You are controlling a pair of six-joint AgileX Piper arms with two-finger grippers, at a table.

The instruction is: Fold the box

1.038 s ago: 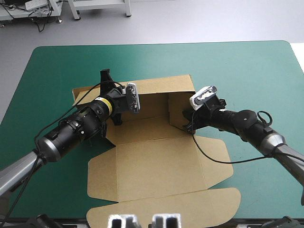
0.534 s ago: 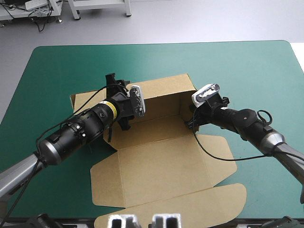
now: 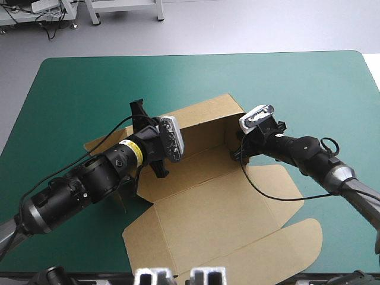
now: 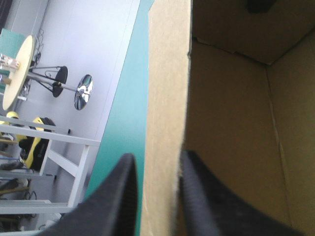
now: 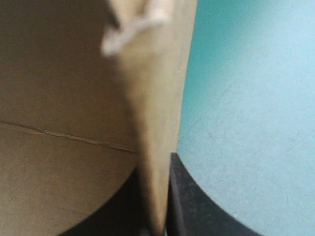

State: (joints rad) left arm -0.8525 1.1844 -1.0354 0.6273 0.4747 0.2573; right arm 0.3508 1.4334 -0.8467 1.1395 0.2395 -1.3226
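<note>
The box [image 3: 219, 208], a cut sheet of brown board, is held at its right end. The left gripper [image 4: 155, 164] is closing on its raised left wall, one black finger [image 4: 115, 196] outside over the teal-green table cover [image 3: 285, 83] and the other inside the tray. The right gripper [image 5: 156, 196] pinches the raised right wall the same way. Between them the tray's long axis runs from gripper to gripper, skewed, with the right end farther from the robot. The lid panel lies flat toward the near edge, mid-table. By my judgement each arm is nearest its own wall, so the next fold depends on that shared axis.
</note>
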